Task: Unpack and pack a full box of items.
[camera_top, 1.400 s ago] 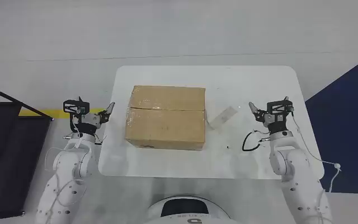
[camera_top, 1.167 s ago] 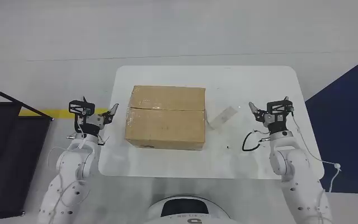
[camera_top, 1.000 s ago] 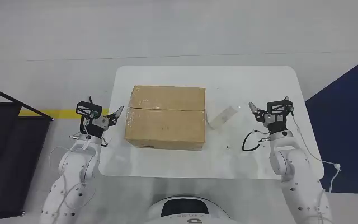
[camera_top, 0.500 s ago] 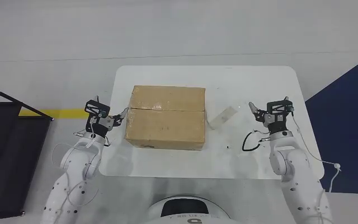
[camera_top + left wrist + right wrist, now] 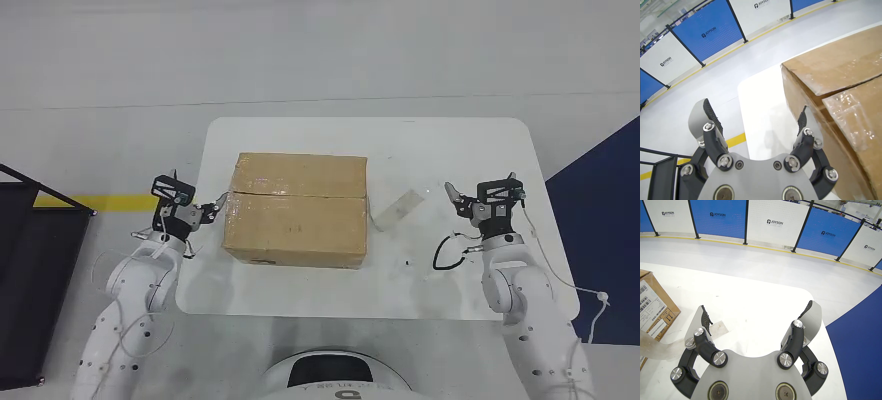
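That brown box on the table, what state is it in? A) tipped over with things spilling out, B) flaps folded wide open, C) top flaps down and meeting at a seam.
C: the cardboard box stands upright on the table, its two top flaps lying flat with a seam between them.

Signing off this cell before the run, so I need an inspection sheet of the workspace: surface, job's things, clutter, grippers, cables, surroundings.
Surface: white table, rounded corners.
Job's things: cardboard box, top flaps shut, clear tape on them.
Clutter: tape strip trailing from the box's side onto the table.
Grippers: left gripper open beside the box's end, contact unclear; right gripper open, holding nothing, apart from the box.
Cables: black cable looped at the right wrist.
Surroundings: blue and white panels, yellow floor line.
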`<action>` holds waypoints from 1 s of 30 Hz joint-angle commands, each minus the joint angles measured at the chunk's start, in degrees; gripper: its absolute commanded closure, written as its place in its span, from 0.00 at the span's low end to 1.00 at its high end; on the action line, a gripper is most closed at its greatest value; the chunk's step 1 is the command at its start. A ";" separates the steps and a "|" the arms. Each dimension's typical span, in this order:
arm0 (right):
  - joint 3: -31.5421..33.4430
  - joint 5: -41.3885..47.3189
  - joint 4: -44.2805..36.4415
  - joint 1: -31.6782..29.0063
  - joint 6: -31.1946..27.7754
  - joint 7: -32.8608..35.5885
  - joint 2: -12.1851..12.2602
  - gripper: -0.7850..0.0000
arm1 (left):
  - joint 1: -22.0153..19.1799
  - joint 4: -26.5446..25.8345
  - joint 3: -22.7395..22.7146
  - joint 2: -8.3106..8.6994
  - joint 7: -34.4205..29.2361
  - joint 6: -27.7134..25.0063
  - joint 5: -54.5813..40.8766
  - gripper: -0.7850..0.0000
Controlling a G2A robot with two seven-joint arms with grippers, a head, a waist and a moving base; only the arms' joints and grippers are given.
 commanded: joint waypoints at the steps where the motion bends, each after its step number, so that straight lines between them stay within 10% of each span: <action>1: 0.00 0.00 0.00 0.00 0.00 0.00 0.00 0.00 | 0.23 -0.47 -0.27 0.02 1.04 -0.81 -0.57 0.00; 7: 0.00 0.00 0.00 0.00 0.00 0.00 0.00 0.00 | 2.07 -2.33 -2.17 0.31 3.73 -4.75 -2.31 0.00; 14: 0.00 0.00 0.00 0.00 0.00 0.00 0.00 0.00 | 3.32 -1.79 -6.96 1.29 5.99 -23.84 -14.60 0.00; 19: 0.00 0.00 0.00 0.00 0.00 0.00 0.00 0.00 | 4.09 -2.76 -8.17 2.48 11.44 -35.74 -5.02 0.00; 30: 0.00 0.00 0.00 0.00 0.00 0.00 0.00 0.00 | 5.05 1.76 -8.20 3.65 27.34 -30.26 12.62 0.00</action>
